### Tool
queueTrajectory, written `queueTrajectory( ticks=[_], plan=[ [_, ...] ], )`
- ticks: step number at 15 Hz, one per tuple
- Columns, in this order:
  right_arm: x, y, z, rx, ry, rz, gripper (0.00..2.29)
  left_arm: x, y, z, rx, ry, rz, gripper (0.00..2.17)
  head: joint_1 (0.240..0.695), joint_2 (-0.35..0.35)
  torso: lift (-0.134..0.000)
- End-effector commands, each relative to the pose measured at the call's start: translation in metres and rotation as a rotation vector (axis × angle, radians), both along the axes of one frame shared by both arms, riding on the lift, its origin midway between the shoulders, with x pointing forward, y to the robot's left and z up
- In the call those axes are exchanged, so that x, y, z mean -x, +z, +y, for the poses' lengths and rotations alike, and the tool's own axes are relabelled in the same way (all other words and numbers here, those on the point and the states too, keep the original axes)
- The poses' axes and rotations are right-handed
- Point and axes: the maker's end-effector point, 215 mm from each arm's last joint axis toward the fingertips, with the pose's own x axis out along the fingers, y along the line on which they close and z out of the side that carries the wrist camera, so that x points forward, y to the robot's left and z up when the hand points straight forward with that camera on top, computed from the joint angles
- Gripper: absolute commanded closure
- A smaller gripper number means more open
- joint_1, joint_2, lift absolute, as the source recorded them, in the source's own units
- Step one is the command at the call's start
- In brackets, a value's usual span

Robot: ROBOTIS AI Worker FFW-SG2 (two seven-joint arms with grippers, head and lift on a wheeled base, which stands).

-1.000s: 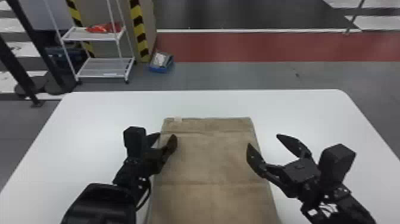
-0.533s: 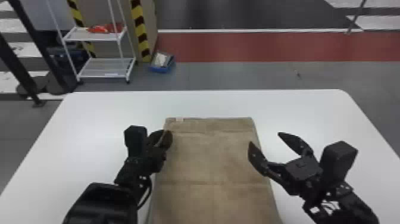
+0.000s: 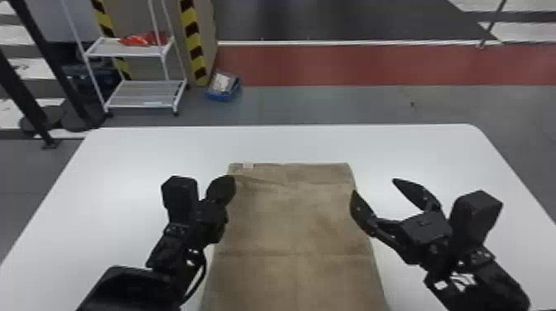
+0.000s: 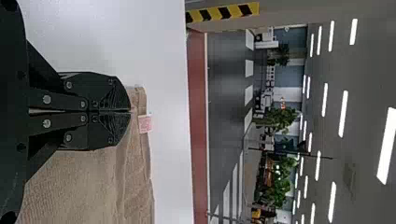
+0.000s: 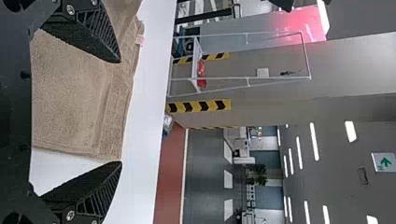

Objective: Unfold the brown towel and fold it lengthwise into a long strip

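The brown towel (image 3: 293, 223) lies flat on the white table, a pale tag at its far left corner. My left gripper (image 3: 228, 182) is at the towel's left edge near that corner; in the left wrist view the left gripper (image 4: 130, 112) has its fingers pressed together at the towel (image 4: 84, 186), beside the tag (image 4: 145, 123). Whether cloth is pinched between them is hard to tell. At the towel's right edge my right gripper (image 3: 374, 187) stands open. From the right wrist view, the right gripper (image 5: 121, 112) has the towel's edge (image 5: 109, 135) between its spread fingers.
The white table (image 3: 136, 165) extends beyond the towel on the left, right and far sides. Past its far edge stand a white rack (image 3: 144, 93) and a blue box (image 3: 223, 87) on the floor.
My left gripper's fingers, spread over the towel's left edge a second ago, have closed together there. The right gripper has shifted very slightly and remains open.
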Motion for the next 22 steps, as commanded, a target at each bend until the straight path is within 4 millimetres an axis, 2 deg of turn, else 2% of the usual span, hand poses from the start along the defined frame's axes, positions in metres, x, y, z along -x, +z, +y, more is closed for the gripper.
queueTrajectory(
  ticks=[1,4,5,6,8,9,10,11,12,14,18,21,22],
  plan=[
    [-0.016,0.013,-0.038,0.025,-0.077,-0.026,0.11,0.02,0.026,-0.016,0.004,-0.033,-0.005,1.44,0.695,-0.001,-0.114],
    [-0.024,0.019,-0.112,0.027,-0.249,-0.027,0.11,0.058,0.051,-0.041,-0.012,-0.099,0.01,1.44,0.695,-0.069,-0.114],
    [-0.025,0.019,-0.126,0.021,-0.277,-0.023,0.11,0.071,0.054,-0.053,-0.016,-0.132,0.018,1.44,0.695,-0.098,-0.114],
    [-0.024,0.017,-0.137,0.01,-0.304,-0.013,0.11,0.088,0.049,-0.07,-0.018,-0.182,0.06,1.44,0.695,-0.163,-0.114],
    [-0.023,0.013,-0.142,0.012,-0.315,-0.005,0.11,0.133,0.004,-0.1,-0.015,-0.305,0.271,1.44,0.695,-0.221,-0.114],
    [-0.022,0.01,-0.141,0.009,-0.315,0.002,0.11,0.147,-0.012,-0.111,-0.016,-0.353,0.331,1.4,0.695,-0.246,-0.114],
    [-0.022,0.009,-0.137,0.003,-0.31,0.006,0.11,0.153,-0.028,-0.117,-0.042,-0.367,0.356,0.98,0.695,-0.274,-0.114],
    [-0.022,0.007,-0.129,0.002,-0.298,0.007,0.11,0.15,-0.031,-0.117,-0.05,-0.362,0.348,0.27,0.695,-0.294,-0.114],
    [-0.022,0.007,-0.124,0.006,-0.289,0.006,0.11,0.145,-0.025,-0.114,-0.051,-0.358,0.32,0.0,0.695,-0.312,-0.114],
    [-0.019,0.004,-0.125,0.006,-0.289,0.012,0.11,0.14,-0.009,-0.102,-0.046,-0.336,0.277,0.0,0.695,-0.304,-0.114],
    [-0.007,-0.008,-0.108,0.007,-0.246,0.037,0.11,0.132,0.03,-0.052,-0.033,-0.248,0.175,0.03,0.695,-0.261,-0.114],
    [0.001,-0.016,-0.109,0.005,-0.245,0.058,0.11,0.129,0.034,-0.01,-0.037,-0.186,0.172,0.04,0.695,-0.202,-0.114],
    [0.005,-0.018,-0.092,-0.004,-0.203,0.065,0.11,0.121,0.038,0.011,-0.024,-0.14,0.152,0.04,0.695,-0.188,-0.114]
  ],
)
